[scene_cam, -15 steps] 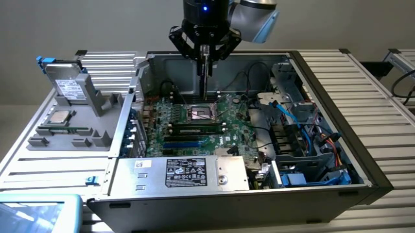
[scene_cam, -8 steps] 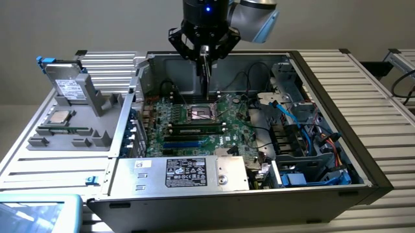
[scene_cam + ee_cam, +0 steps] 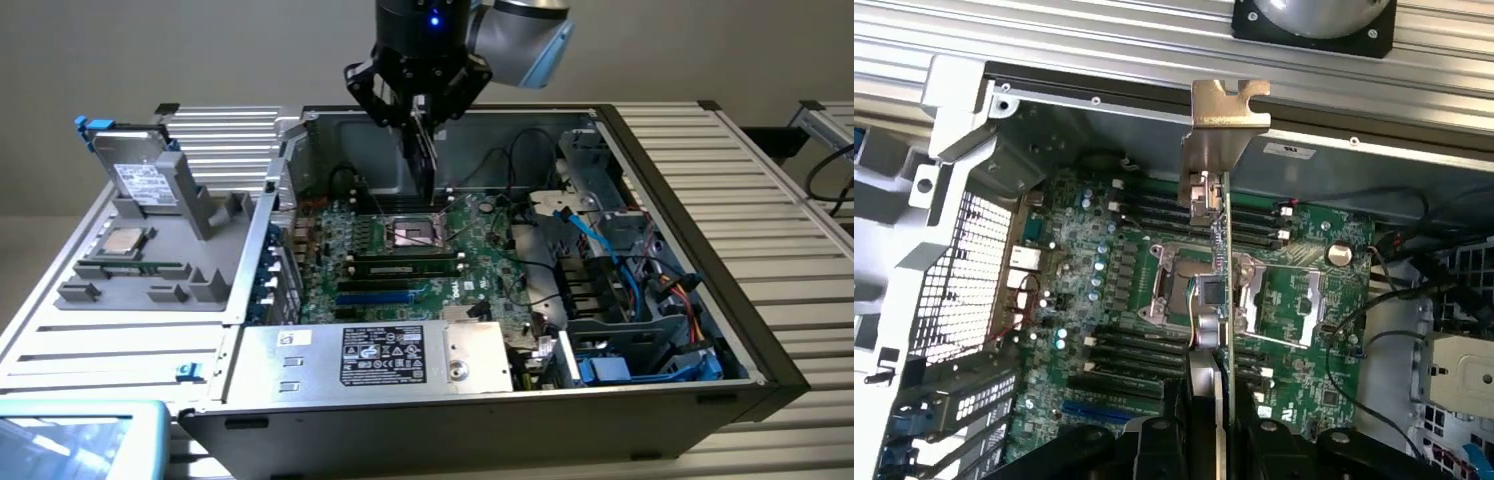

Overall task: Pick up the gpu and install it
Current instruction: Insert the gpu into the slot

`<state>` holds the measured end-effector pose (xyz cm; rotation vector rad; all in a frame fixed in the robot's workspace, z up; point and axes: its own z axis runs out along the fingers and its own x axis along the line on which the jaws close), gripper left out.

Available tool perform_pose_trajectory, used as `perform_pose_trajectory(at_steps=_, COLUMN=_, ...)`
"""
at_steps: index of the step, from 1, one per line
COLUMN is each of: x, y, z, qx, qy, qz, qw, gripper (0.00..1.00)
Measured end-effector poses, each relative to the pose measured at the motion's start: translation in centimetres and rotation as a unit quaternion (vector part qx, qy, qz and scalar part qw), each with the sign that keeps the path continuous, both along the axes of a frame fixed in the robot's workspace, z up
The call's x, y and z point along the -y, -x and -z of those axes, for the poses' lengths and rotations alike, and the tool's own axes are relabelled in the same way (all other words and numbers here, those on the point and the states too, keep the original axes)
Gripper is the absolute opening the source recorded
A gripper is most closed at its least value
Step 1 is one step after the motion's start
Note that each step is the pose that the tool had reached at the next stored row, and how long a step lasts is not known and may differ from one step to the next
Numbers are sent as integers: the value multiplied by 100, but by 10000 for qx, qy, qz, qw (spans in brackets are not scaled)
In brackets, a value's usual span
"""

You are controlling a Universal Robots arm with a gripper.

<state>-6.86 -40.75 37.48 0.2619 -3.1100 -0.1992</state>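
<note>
- my gripper point(image 3: 420, 112) is clenched on the gpu point(image 3: 426, 155), pinching its upper edge between both fingers.
- the gpu hangs straight down from my fingers, on edge, in the air above the open computer case point(image 3: 534, 425).
- its lower end sits over the motherboard point(image 3: 1104, 300), near the cpu socket point(image 3: 407, 237), not seated in any slot.
- in the wrist view the card shows edge-on as a thin green line, with its silver bracket point(image 3: 1226, 140) at the far end, towards the case's rear wall.
- a grey tray point(image 3: 147, 285) with other parts lies outside the case, on the exterior view's left.
</note>
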Motion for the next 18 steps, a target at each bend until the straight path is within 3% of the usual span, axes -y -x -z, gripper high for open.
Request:
perform_pose_trajectory(at_steps=5, x=0, y=0, z=3, qx=0, qy=0, qz=-453, qw=9990, gripper=29)
perform_pose_trajectory(at_steps=9, x=0, y=0, z=6, qx=0, qy=-1, qz=-819, qw=9966, gripper=29)
perform_pose_trajectory(at_steps=14, x=0, y=0, z=15, qx=0, qy=-1, qz=-1272, qw=9919, gripper=29)
perform_pose_trajectory(at_steps=18, x=0, y=0, z=26, qx=0, qy=0, qz=-1633, qw=9866, gripper=29)
